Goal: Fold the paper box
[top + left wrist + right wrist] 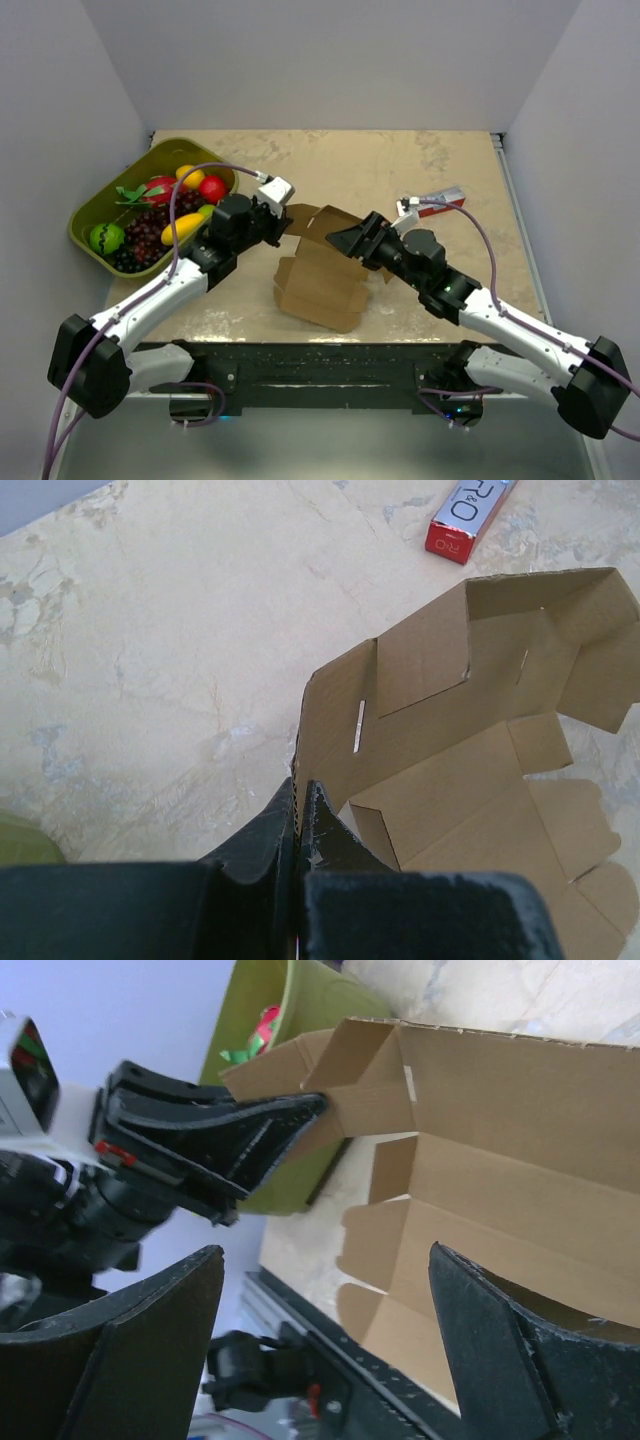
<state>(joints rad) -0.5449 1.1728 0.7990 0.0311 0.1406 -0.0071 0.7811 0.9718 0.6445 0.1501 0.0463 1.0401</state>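
Note:
The paper box (318,285) is a plain brown die-cut sheet, partly raised, with flaps and slots, lying at the table's middle. My left gripper (287,222) is shut on the sheet's upper left edge. In the left wrist view the corrugated edge of the paper box (470,740) runs straight into the left gripper (298,798) between its closed black fingers. My right gripper (338,240) hovers over the sheet's right side, open and holding nothing. In the right wrist view the right gripper (325,1260) has its fingers (165,1335) wide apart, with the paper box (520,1160) beyond them.
An olive tray (180,148) of toy fruit stands at the far left, also visible as the green tray (300,1020). A narrow red-and-white carton (440,203) lies behind the right arm; the same carton (470,515) shows at the top of the left wrist view. The table's front rail (330,1350) is close below.

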